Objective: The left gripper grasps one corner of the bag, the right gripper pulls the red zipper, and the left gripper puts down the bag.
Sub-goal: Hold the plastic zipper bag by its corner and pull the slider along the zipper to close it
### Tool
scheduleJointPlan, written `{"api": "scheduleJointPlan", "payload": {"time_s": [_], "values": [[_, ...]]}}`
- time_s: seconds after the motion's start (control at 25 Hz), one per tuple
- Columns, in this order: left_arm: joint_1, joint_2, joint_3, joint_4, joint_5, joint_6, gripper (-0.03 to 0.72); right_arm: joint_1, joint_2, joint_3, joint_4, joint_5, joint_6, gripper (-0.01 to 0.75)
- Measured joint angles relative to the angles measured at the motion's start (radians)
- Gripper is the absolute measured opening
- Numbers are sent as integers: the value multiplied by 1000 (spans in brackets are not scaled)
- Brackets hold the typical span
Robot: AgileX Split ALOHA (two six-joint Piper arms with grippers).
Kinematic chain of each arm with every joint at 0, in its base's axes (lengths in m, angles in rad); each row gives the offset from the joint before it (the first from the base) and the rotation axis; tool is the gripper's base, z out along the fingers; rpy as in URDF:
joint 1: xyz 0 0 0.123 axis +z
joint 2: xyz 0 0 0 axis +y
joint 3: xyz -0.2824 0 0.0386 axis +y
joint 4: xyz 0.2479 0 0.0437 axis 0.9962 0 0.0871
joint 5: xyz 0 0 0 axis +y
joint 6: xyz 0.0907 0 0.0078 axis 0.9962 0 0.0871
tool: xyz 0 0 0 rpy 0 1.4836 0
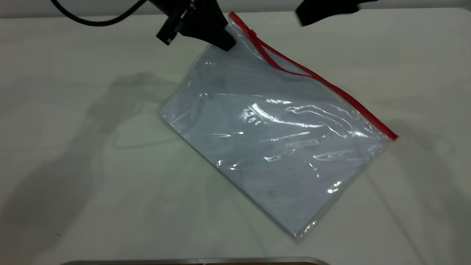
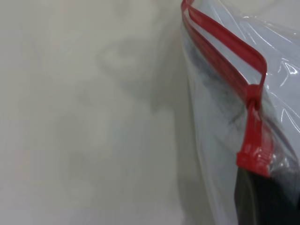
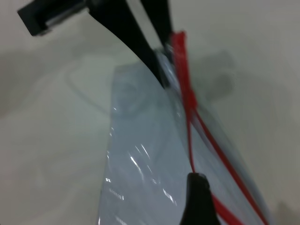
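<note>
left gripper (image 1: 225, 41) jaws pinching bag (image 1: 272, 136) corner (image 1: 235, 27), far edge of surface (image 1: 73, 147) | zipper (image 1: 316, 77) partly open | right gripper (image 1: 323, 13) far-right, jaws can't tell

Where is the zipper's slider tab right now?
In the exterior view the slider tab sits near the far end of the red zipper, just right of the left gripper holding that corner.

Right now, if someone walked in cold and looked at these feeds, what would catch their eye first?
The bag, a big clear pouch with white sheets inside, lying aslant across the table's middle. Next, its red zipper along the far edge, parted near the slider. Last, the left end effector pinching the corner at the far end, with the right end effector apart from the bag, far right.
</note>
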Motion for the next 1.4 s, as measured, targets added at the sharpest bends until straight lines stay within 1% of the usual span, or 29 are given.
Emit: {"api": "scheduleJointPlan", "payload": {"time_s": [0.2,0.36,0.56,0.84,0.96,1.0,1.08,1.28,1.36,1.4], "values": [[-23,0,0,0,2,0,53,3,82,-25,68,58,-75,578],[-38,1,0,0,3,0,53,3,109,-25,115,76,-123,578],[-56,1,0,-6,-3,0,53,3,110,-26,159,98,-152,578],[-75,2,0,-79,-21,2,53,3,110,-26,170,118,-154,571],[-76,2,0,-82,-22,3,53,3,110,-26,171,118,-154,530],[-76,2,0,-82,-23,3,53,3,110,-26,171,117,-154,506],[-76,3,0,-82,-23,3,53,3,110,-26,171,115,-154,451],[-76,3,0,-100,-24,3,53,3,110,-26,171,114,-154,272],[-76,3,0,-106,-24,3,53,3,110,-26,171,106,-155,225],[-76,3,0,-108,-24,3,53,3,110,-26,171,100,-155,216]]}}
